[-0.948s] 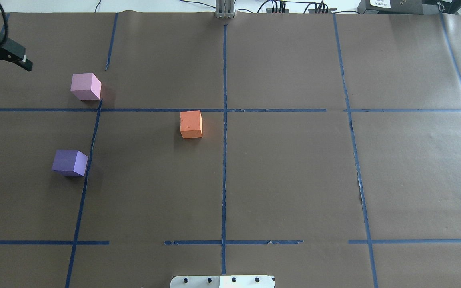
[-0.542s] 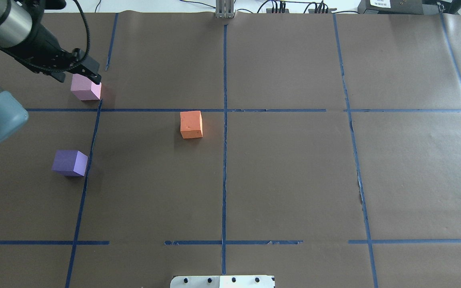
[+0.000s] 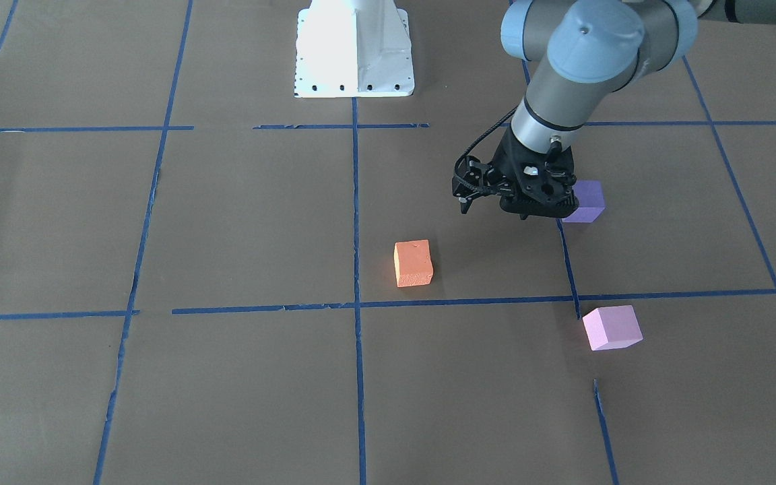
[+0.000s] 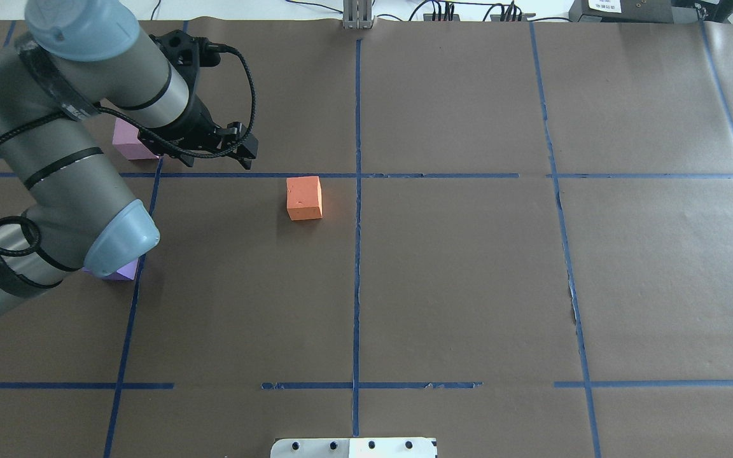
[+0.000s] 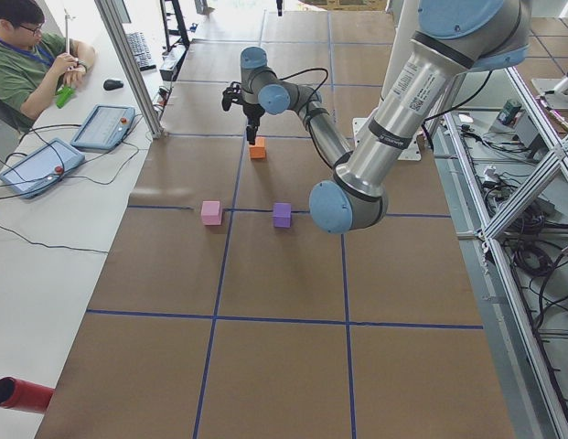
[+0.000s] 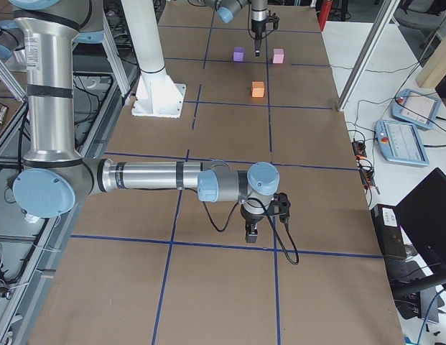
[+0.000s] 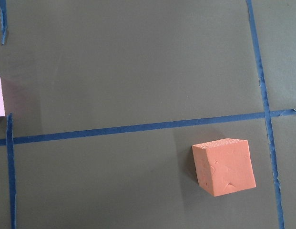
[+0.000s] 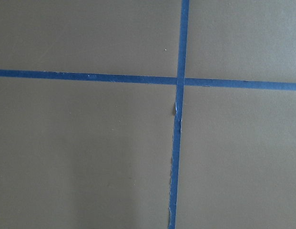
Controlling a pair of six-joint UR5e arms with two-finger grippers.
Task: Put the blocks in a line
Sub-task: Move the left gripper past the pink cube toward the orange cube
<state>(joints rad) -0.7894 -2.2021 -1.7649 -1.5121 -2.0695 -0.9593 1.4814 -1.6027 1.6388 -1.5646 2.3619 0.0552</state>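
Observation:
The orange block sits near the table's middle and shows low right in the left wrist view. The light pink block lies at the far left, partly hidden by my left arm in the overhead view. The purple block is nearer the robot, mostly hidden under the arm's elbow in the overhead view. My left gripper hangs open and empty above the table between the pink and orange blocks. My right gripper shows only in the exterior right view, far from the blocks; I cannot tell whether it is open.
Blue tape lines divide the brown paper table cover into squares. The robot's white base plate stands at the near edge. An operator sits at a side desk with tablets beyond the table's far edge.
My left arm has swung in from the far left edge, passed over the pink block and now reaches toward the orange block. The blocks have not moved.

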